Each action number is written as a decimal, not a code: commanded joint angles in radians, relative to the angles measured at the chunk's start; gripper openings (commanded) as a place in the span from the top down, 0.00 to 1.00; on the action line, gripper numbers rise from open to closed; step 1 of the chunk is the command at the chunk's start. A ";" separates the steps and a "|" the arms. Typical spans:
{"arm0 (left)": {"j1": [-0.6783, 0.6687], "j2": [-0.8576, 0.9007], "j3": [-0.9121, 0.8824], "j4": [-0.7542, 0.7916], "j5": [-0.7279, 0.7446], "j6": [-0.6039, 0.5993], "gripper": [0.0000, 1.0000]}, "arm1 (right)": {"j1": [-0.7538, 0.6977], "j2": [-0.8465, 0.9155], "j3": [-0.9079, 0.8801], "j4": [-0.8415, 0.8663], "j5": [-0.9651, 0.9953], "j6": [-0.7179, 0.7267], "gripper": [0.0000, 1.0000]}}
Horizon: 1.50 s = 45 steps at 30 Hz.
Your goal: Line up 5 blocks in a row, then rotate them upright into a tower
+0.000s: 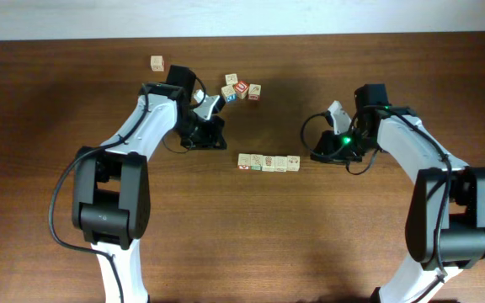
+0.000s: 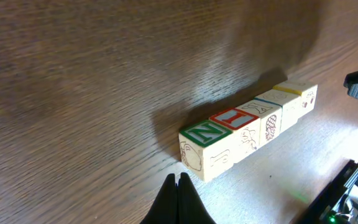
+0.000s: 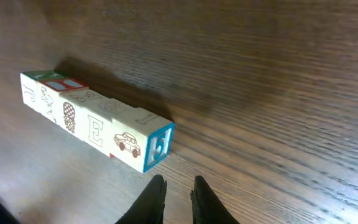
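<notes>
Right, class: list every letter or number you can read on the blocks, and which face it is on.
"N", green: back side of the row's end block.
"I", red: back side of the second block.
"E": top of the fourth block.
Fifth block, blue end face: one character, unclear.
Loose blocks near the left arm: too small to read.

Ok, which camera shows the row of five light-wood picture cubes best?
Right wrist: the row of cubes lies close, pineapple, E and car prints readable. Left wrist shows its N and I sides. Overhead it's tiny.
</notes>
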 commanded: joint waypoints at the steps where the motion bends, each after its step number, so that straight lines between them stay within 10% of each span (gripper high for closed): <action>1: 0.001 0.051 -0.002 -0.001 0.021 0.026 1.00 | 0.005 0.009 -0.002 0.009 0.008 -0.012 0.83; 45: -0.012 0.060 -0.006 -0.001 0.019 0.022 1.00 | 0.156 0.073 0.025 0.207 0.158 0.414 0.96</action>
